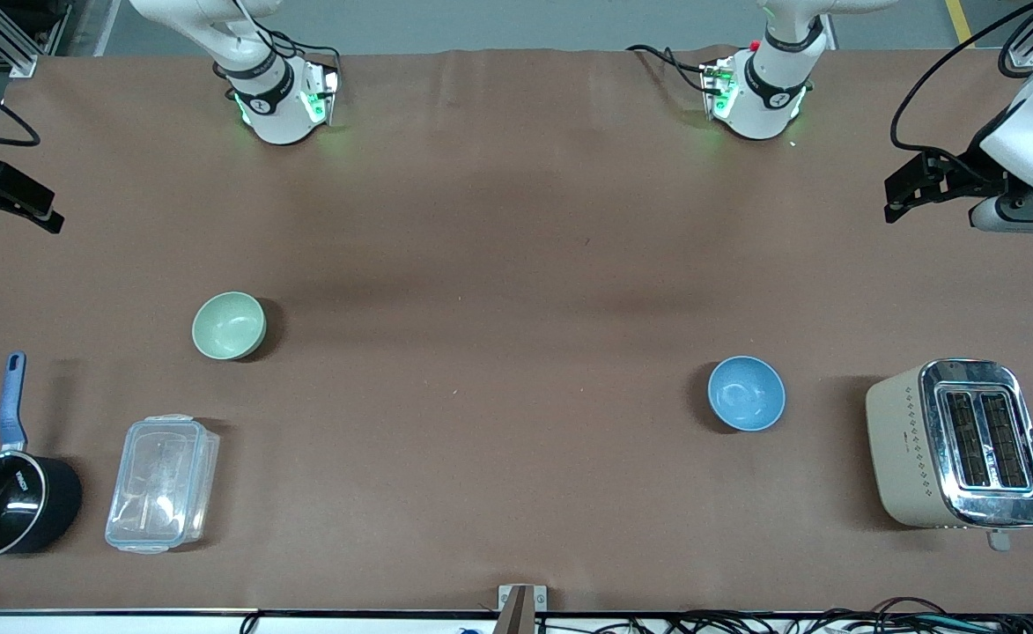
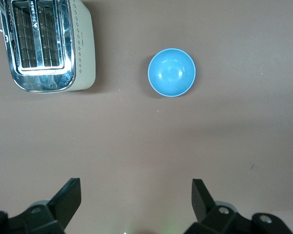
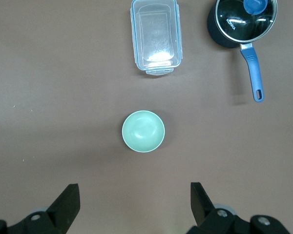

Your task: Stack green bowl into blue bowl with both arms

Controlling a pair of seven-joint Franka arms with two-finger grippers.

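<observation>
The green bowl [image 1: 229,326] [image 3: 143,131] stands upright and empty toward the right arm's end of the table. The blue bowl [image 1: 746,393] [image 2: 171,72] stands upright and empty toward the left arm's end, a little nearer the front camera. The bowls are far apart. My left gripper [image 2: 136,183] hangs open high over bare table, apart from the blue bowl, holding nothing. My right gripper [image 3: 134,186] hangs open high over bare table, apart from the green bowl, also holding nothing. In the front view both the arms' bases and the grippers show.
A beige and chrome toaster [image 1: 956,440] [image 2: 44,44] stands beside the blue bowl at the left arm's end. A clear lidded container [image 1: 162,482] [image 3: 156,36] and a black saucepan with a blue handle [image 1: 5,502] [image 3: 241,22] sit nearer the front camera than the green bowl. My black grippers [image 1: 939,185] jut in at both table ends.
</observation>
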